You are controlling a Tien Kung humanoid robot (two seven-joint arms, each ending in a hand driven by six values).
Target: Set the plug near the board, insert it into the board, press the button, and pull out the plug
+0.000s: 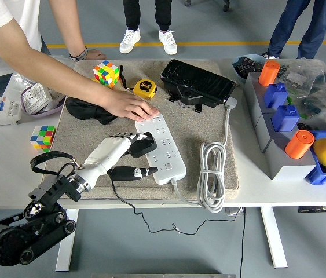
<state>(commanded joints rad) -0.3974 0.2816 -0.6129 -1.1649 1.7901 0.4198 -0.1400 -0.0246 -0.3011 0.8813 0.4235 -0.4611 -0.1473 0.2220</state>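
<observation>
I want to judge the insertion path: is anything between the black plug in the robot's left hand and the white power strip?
Nothing visible. The left hand holds the plug at the power strip's left edge. The person's hand presses the strip's far end, clear of the plug.

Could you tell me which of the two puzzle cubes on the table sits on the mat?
The far puzzle cube, next to the yellow tape measure, sits on the grey mat. The other cube lies off the mat's left edge, on the bare white table.
</observation>
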